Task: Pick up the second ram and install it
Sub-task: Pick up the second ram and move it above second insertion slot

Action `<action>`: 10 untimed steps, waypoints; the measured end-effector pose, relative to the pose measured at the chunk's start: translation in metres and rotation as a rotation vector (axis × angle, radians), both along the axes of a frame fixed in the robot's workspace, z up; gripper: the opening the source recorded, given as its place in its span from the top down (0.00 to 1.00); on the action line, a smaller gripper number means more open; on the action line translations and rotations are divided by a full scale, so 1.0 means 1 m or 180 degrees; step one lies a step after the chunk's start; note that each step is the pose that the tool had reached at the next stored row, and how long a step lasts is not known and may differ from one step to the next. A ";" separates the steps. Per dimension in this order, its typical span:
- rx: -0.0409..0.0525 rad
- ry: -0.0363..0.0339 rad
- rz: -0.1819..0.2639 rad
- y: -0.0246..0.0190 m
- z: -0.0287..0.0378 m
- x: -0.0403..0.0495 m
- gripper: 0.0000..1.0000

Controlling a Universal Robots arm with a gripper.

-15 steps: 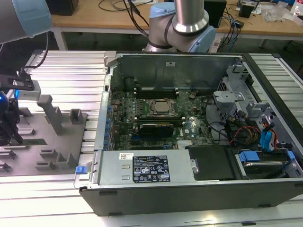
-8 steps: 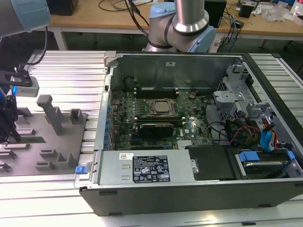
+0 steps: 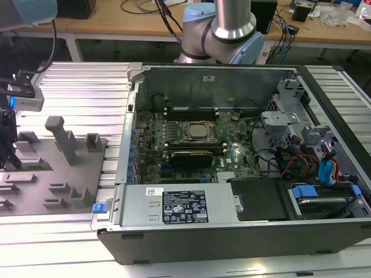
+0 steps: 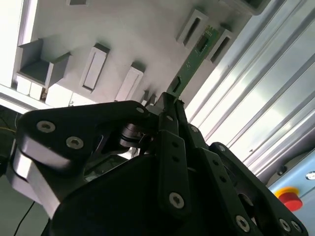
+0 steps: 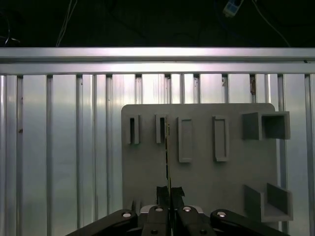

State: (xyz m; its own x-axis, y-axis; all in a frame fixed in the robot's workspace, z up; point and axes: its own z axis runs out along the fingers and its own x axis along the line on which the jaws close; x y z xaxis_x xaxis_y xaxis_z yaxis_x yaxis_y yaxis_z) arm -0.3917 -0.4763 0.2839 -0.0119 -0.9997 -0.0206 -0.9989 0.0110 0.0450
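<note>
Now held: thin dark green circuit-board ram (image 4: 193,60), black gripper (image 4: 170,101) with jaws clamped on its middle.
Place: over grey slotted plate (image 5: 206,182), near its corner slots.
Care: probably best lifted straight, unskewed.

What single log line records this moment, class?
gripper: shut on second ram | place: over grey holder tray | install: not yet done

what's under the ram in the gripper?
The grey fixture plate with its slotted holders, sitting on the ribbed table. The ram has its middle covered by the gripper; whether its far end touches the plate can't be told.
</note>
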 end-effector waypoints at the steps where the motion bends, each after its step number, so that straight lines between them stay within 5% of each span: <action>1: 0.0000 0.0000 0.0000 0.0001 0.0030 0.0000 0.87; 10: -0.0003 0.0000 0.0000 0.0009 0.0254 0.0000 0.87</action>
